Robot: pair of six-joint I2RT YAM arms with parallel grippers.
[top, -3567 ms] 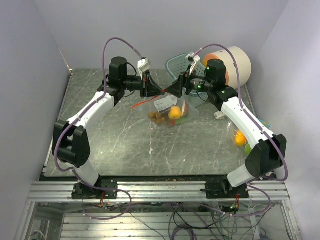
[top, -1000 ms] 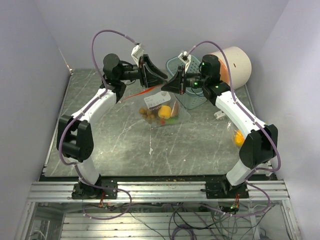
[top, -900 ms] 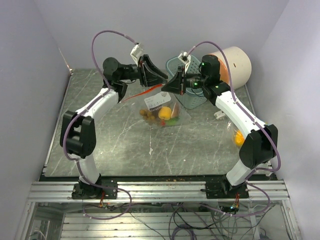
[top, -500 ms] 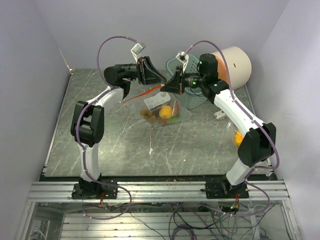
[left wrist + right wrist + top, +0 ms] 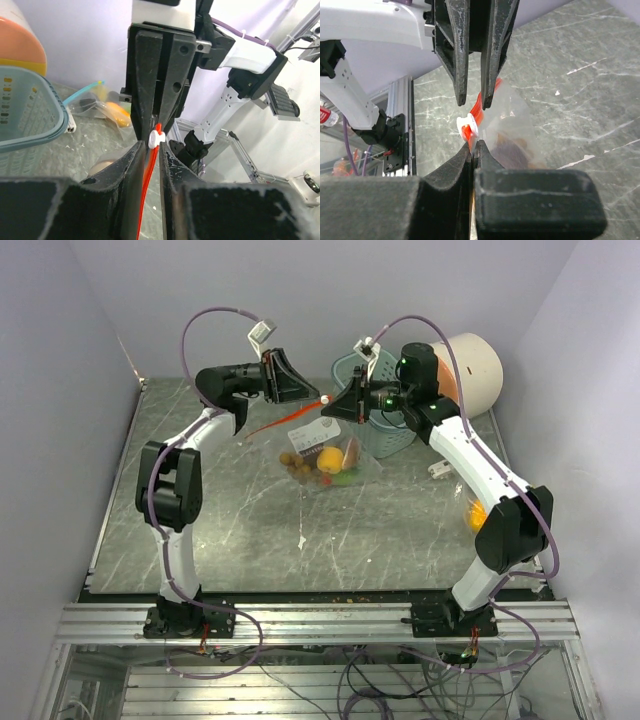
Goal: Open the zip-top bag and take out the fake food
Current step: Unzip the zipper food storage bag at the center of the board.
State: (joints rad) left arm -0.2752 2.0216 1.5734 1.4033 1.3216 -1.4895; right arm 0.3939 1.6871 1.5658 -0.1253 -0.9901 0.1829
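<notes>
**A:** From above, where's the food?

**B:** The food (image 5: 329, 462) is inside the bag (image 5: 352, 445). The bag hangs above the desk (image 5: 230, 525) from the right gripper (image 5: 335, 408).

**A:** And the left wrist?

**B:** The left gripper is narrow, its fingers (image 5: 131, 175) slightly apart. The red strip (image 5: 145, 200) runs through the gap, with the white slider (image 5: 156, 137) at the tips.

**A:** Right wrist?

**B:** The right gripper is pinched tight on the bag's top edge, just beside the slider. Brown food shows through the plastic beyond.

Top view high, looking down; wrist views close, opposed, share zipper (image 5: 155, 139) (image 5: 468, 126)
</notes>
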